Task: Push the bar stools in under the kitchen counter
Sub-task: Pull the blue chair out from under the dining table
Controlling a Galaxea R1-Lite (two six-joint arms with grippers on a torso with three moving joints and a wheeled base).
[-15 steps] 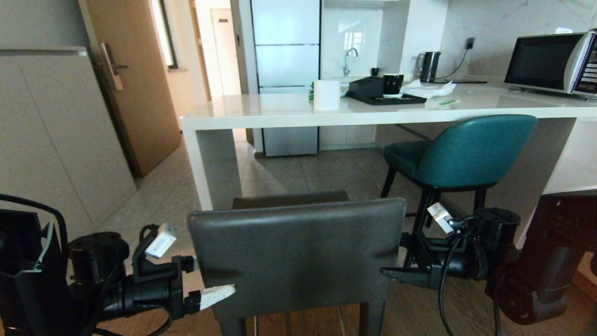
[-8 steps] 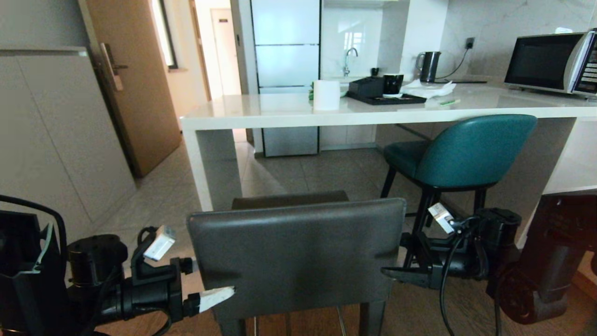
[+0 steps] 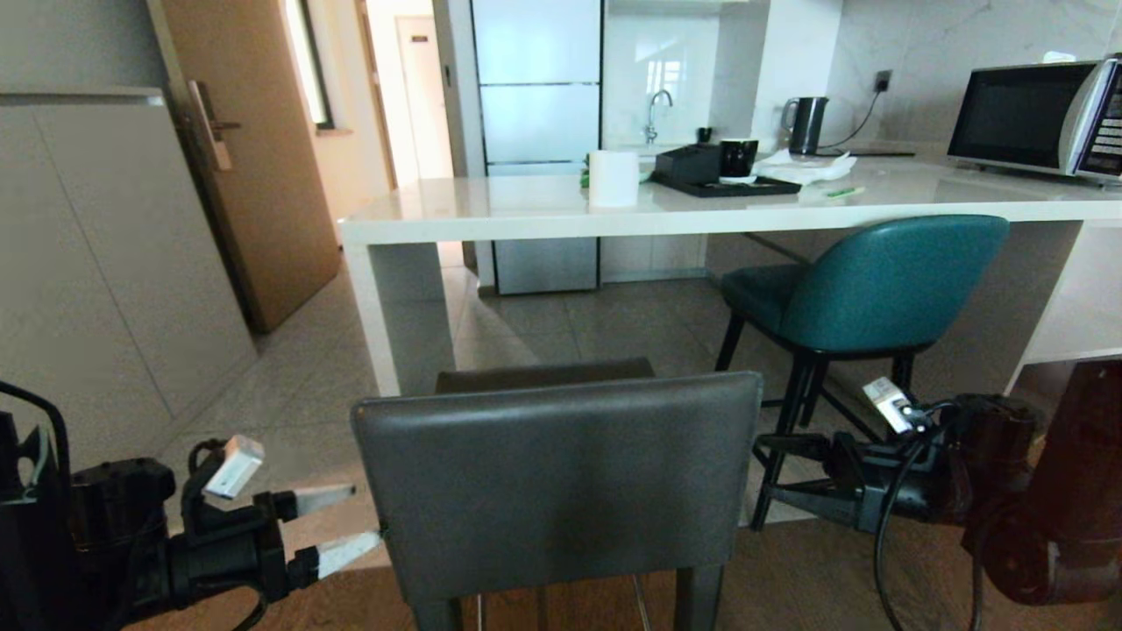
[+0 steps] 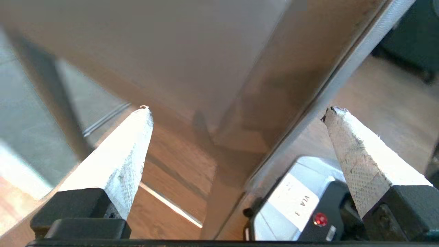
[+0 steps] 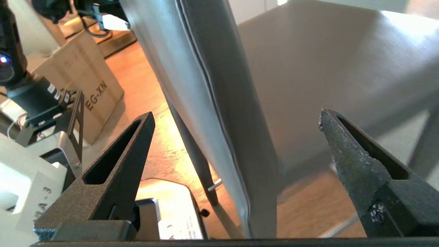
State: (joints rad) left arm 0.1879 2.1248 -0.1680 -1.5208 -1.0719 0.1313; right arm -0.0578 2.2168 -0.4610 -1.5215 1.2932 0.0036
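The left hand (image 3: 346,521) sits low at the left side of the dark-grey stool (image 3: 557,482), pointing level toward the backrest's left edge, its two white-taped fingers (image 3: 324,498) spread wide with nothing between them; the lower fingertip is at the edge of the backrest, and whether it touches cannot be told. In the left wrist view the left hand (image 4: 236,109) shows both tips far apart, the dark-grey stool (image 4: 192,58) blurred ahead of them above the wood floor (image 4: 164,161).

The right hand (image 3: 776,469) is low at the stool's right side, pointing level toward the backrest's right edge and standing a little clear of it, its black fingers (image 3: 793,443) apart and empty. From the right wrist view the right hand (image 5: 236,115) frames the side edge of the dark-grey stool (image 5: 219,103), seat to one side and rear face to the other.

So the grey stool stands between the two hands, its seat just short of the desk (image 3: 526,210). The teal stool (image 3: 877,285) stands beyond the right hand, its seat partly under the desk.

Two stools, two hands, one desk; on the desk stand one white roll (image 3: 613,178), one black tray (image 3: 727,185), one kettle (image 3: 806,124) and one microwave (image 3: 1039,116)
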